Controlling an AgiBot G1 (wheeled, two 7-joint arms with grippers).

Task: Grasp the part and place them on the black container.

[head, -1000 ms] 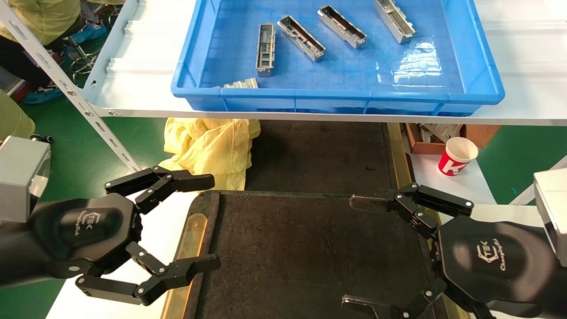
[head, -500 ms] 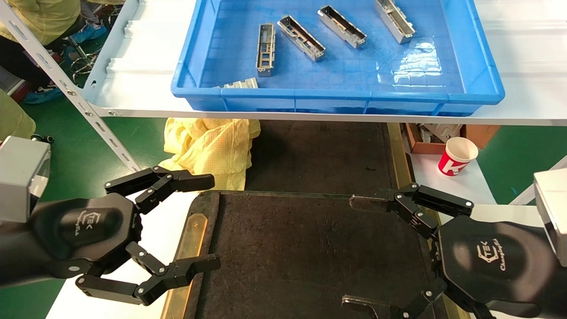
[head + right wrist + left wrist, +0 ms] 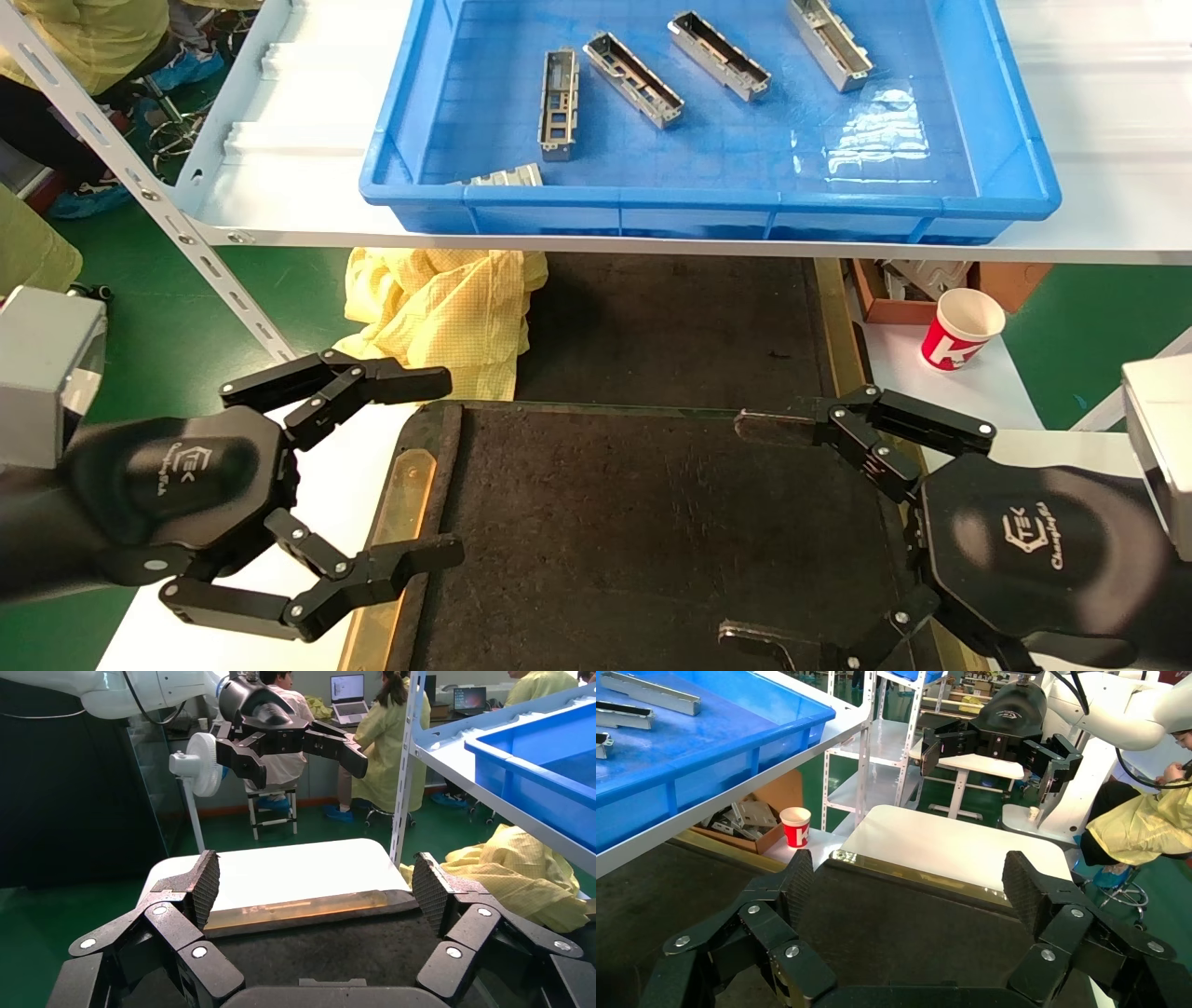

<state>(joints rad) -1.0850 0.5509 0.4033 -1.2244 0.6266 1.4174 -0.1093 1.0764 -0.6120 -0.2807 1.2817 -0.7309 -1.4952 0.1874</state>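
— Where do we stand with both arms?

— We see the left end effector (image 3: 447, 471) hovering over the left edge of the black container (image 3: 652, 540), its fingers spread wide with nothing between them. The right end effector (image 3: 745, 531) hangs over the container's right edge, likewise spread wide and empty (its two fingertips frame the tray from the far and near sides).

— And the parts?

— All in the blue bin (image 3: 1015, 177) on the white shelf surface (image 3: 298, 140) above and beyond the container. We count four lying loose on the bin floor: the part (image 3: 559, 104) nearest the left wall, a second part (image 3: 633, 79) beside it at a slant, a third part (image 3: 719, 56) further right, and a fourth part (image 3: 830, 44) near the far right. A fifth part (image 3: 507, 176) rests against the bin's near wall, mostly hidden.

— Anything else nearby?

— A yellow cloth (image 3: 438, 312) bunched under the shelf, and a red paper cup (image 3: 961, 329) to the right of the container.
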